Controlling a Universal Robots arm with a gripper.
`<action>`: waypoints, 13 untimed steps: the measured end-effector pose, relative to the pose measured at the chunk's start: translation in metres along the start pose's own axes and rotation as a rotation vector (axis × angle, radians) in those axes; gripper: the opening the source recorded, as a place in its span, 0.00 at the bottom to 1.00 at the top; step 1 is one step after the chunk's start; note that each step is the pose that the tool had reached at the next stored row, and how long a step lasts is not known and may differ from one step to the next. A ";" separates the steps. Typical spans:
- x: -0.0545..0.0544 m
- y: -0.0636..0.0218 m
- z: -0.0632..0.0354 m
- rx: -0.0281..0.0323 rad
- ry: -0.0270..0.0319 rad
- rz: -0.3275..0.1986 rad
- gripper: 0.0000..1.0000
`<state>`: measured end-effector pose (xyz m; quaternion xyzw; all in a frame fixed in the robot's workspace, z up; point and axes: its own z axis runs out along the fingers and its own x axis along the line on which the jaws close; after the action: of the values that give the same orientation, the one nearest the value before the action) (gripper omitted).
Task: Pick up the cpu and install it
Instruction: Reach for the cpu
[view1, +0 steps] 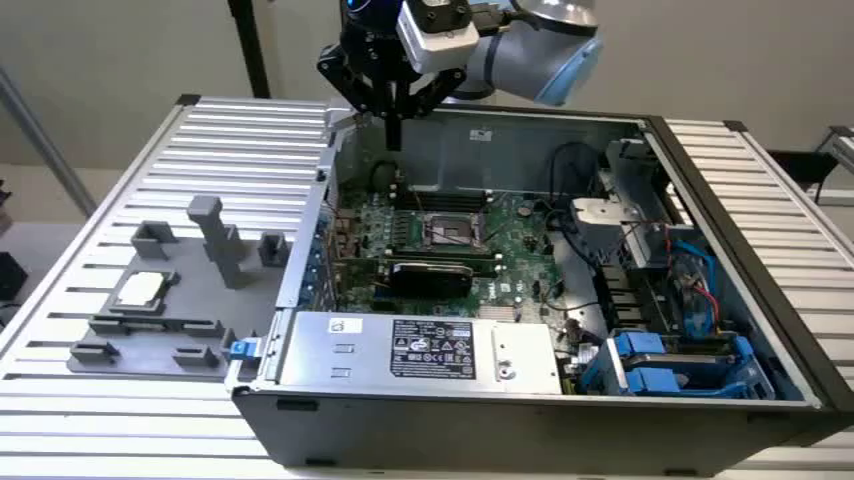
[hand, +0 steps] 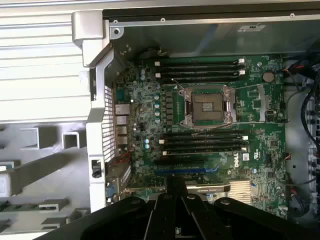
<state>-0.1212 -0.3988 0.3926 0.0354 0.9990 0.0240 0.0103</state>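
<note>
The fingers (view1: 394, 130) hang pressed together and empty at upper centre of the exterior view, above the open case (view1: 534, 430). The cpu (view1: 143, 290) lies on the grey fixture (view1: 214, 245) at lower left. A clean pick likely needs the fingers spread and squared over its opposite edges.

I get soft, even light; the ribbed silver table (view1: 254, 130) beside the black gripper (view1: 395, 142) glares, and the grey metal computer case (view1: 534, 140) beneath it lies shaded.

The cpu (view1: 140, 290) has a smooth silvery metal top; the fixture blocks (view1: 220, 250) are matt grey plastic. The counter (view1: 240, 130) is ribbed pale metal, the end effector (view1: 395, 140) matt black.
</note>
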 end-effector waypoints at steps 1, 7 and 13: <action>0.000 0.0000 0.0000 0.0000 0.0000 0.000 0.11; 0.000 0.0000 0.0001 -0.0003 0.0000 0.000 0.11; 0.001 -0.0004 0.0000 -0.0003 0.0002 0.000 0.11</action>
<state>-0.1224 -0.3991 0.3926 0.0354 0.9990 0.0242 0.0102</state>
